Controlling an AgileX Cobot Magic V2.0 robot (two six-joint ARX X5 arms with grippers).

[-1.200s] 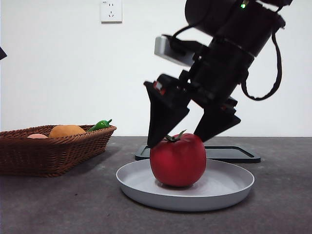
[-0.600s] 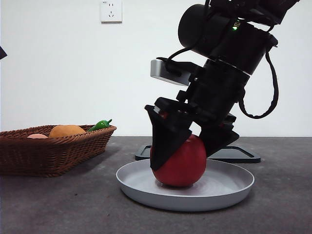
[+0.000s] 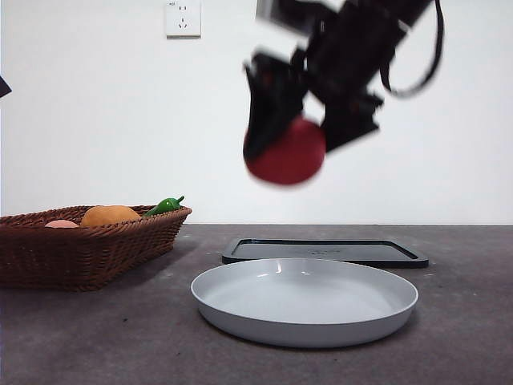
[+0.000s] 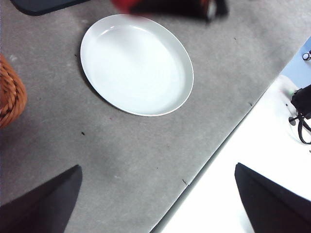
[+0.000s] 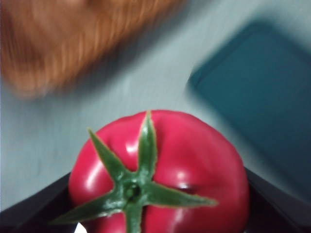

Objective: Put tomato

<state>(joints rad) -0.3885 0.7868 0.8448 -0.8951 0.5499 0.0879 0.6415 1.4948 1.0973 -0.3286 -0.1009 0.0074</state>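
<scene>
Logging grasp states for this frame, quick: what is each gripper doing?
Right gripper: shut on the tomato, held in the air above the grey plate.
Left gripper: open, holding nothing, above the table.

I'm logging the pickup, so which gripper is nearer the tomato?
Right: the right gripper is shut on the tomato, held above the plate. The left gripper waits apart.

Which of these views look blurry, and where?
Front view: the right tool and the tomato it holds are motion-smeared, while the grey plate is sharp. Right wrist view: the tomato is fairly crisp, the basket smeared. Left wrist view: mostly sharp.
</scene>
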